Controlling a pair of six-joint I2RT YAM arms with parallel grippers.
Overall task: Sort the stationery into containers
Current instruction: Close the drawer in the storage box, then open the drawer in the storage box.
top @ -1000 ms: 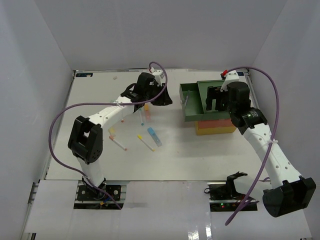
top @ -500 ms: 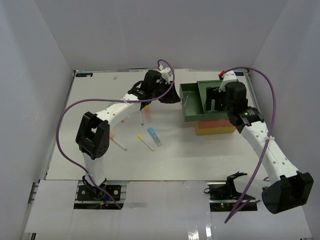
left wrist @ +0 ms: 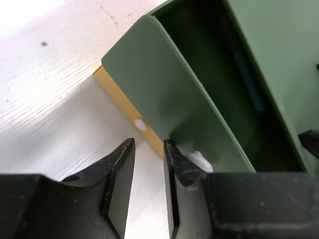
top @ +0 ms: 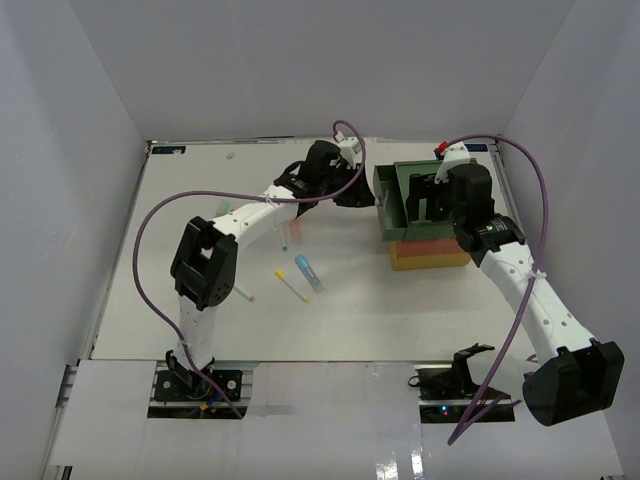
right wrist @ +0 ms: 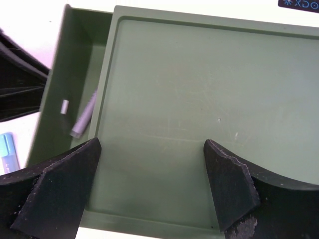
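Observation:
The containers are a stack of three drawers (top: 430,215): green top, red-orange middle, yellow bottom. The green drawer (right wrist: 75,89) sticks out a little to the left and holds a grey-purple pen (right wrist: 84,115). My left gripper (top: 355,192) is at that drawer's front wall (left wrist: 174,109), beside its white knob (left wrist: 199,160). Its jaws are a narrow gap apart with nothing between them. My right gripper (top: 425,200) hovers wide open and empty over the green lid (right wrist: 199,84). Several pens lie on the table, including a light blue marker (top: 308,272) and a yellow pen (top: 292,290).
A pink-white pen (top: 240,292) and an orange and a blue stick (top: 290,232) lie under the left arm. The yellow drawer's front (left wrist: 124,107) shows below the green one. White walls enclose the table (top: 200,320) on three sides.
My left gripper has moved right against the green drawer, and the drawer has slid part of the way into the stack. The right gripper has stayed over the lid.

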